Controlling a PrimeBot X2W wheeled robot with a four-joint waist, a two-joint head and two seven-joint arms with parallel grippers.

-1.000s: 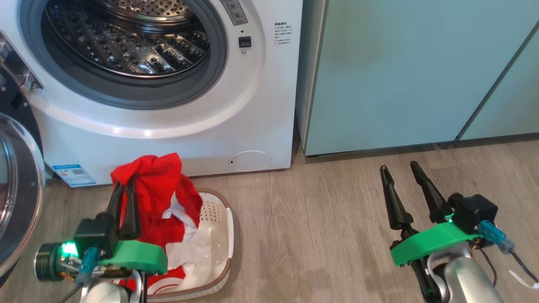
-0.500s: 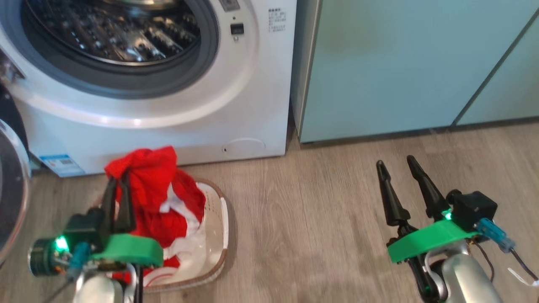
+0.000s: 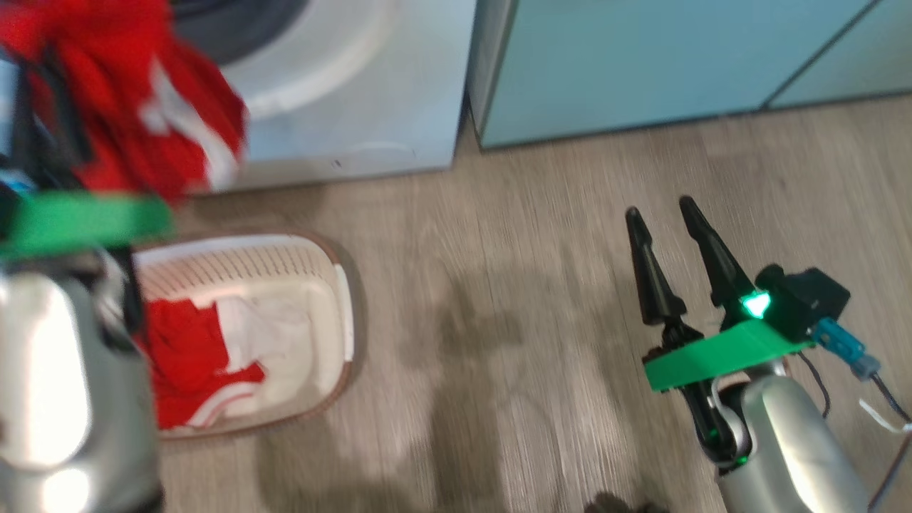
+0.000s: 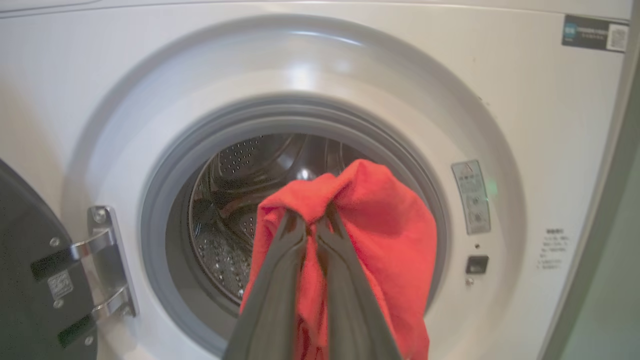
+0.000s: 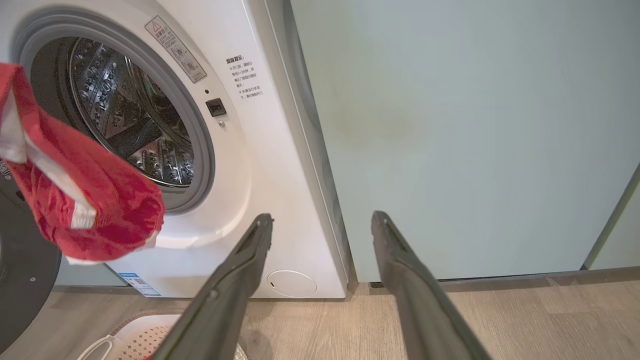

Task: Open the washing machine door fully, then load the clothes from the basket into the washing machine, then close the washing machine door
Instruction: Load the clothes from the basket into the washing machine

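Right, I have a red garment point(image 4: 385, 225) clamped in my left gripper point(image 4: 311, 220), hanging just before the drum point(image 4: 235, 190) of the washer point(image 4: 525, 100). The door point(image 4: 25, 280) stands swung open at the left, so that step looks done. More clothes point(image 3: 192, 363) lie in the basket point(image 3: 340, 285) on the floor point(image 3: 499, 320). My right gripper point(image 3: 657, 208) idles, fingers apart, holding nothing. Loading is partway; closing remains.

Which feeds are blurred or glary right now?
Head view: heavy motion blur, red garment and basket smeared, right gripper crisper. Left wrist view: mostly sharp, soft glare band on the washing machine front, left gripper slightly soft close up. Right wrist view: sharp, drum perforations crisp, even light on the teal cabinet.
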